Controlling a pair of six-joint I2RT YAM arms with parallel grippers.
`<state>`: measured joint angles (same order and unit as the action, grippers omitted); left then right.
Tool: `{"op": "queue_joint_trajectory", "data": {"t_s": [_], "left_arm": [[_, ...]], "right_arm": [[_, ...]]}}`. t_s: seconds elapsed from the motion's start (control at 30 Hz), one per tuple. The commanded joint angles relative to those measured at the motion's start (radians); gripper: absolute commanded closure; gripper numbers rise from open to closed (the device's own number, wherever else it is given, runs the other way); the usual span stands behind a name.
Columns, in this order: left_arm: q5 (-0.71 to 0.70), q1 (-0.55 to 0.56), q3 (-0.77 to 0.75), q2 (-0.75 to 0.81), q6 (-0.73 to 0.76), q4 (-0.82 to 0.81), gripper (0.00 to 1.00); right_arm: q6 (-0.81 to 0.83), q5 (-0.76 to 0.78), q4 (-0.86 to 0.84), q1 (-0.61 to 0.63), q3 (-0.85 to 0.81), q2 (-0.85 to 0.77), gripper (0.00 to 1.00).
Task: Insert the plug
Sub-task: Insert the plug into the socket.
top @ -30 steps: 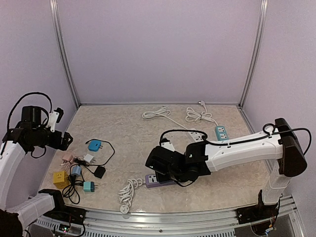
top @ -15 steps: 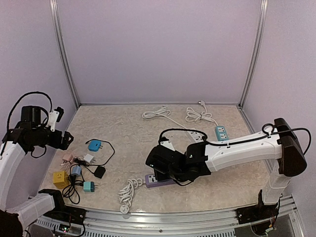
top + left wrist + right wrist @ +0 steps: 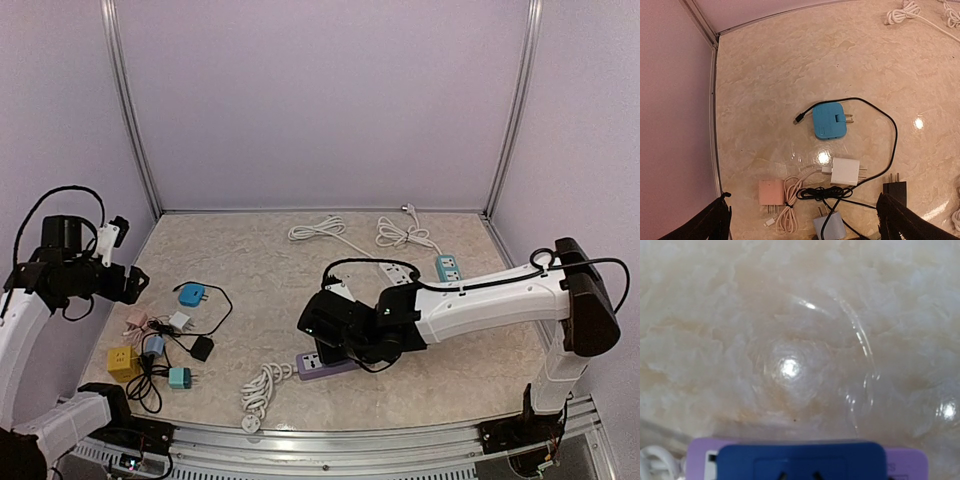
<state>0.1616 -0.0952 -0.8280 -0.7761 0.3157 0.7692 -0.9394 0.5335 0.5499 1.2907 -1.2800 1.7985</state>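
A dark blue plug [image 3: 800,462] fills the bottom of the right wrist view, square over the purple power strip [image 3: 700,452]. It sits where my right gripper's jaws close; the fingers themselves are outside that frame. From above, my right gripper [image 3: 325,338] hangs low over the middle and right part of the purple power strip [image 3: 330,367] and hides the plug. My left gripper [image 3: 810,225] is open and empty, high above the left side of the table, with dark fingertips [image 3: 717,222] in the lower corners of its wrist view.
Under the left gripper lie loose chargers: a blue one [image 3: 829,121], a white one [image 3: 845,171], a pink one [image 3: 771,192] and a black plug [image 3: 894,189], tangled in cables. A yellow cube [image 3: 122,362], a teal strip [image 3: 450,268] and white cable coils [image 3: 318,229] lie around.
My right gripper has edged very slightly to the right over the purple strip. The left arm has not moved.
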Motion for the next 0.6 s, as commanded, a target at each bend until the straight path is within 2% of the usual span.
{"op": "queue_joint_trajectory", "data": {"t_s": [0.0,0.37,0.57], "left_arm": [[0.014,-0.009,0.015,0.012,0.009,-0.013,0.01],[0.014,-0.011,0.018,-0.006,0.013,-0.019,0.01],[0.012,-0.011,0.016,-0.008,0.012,-0.02,0.01]], "right_arm": [[0.008,-0.059,0.077,-0.01,0.052,0.084,1.0],[-0.036,-0.237,0.116,-0.024,0.151,0.181,1.0],[-0.013,-0.136,0.32,-0.024,0.087,0.128,1.0]]}}
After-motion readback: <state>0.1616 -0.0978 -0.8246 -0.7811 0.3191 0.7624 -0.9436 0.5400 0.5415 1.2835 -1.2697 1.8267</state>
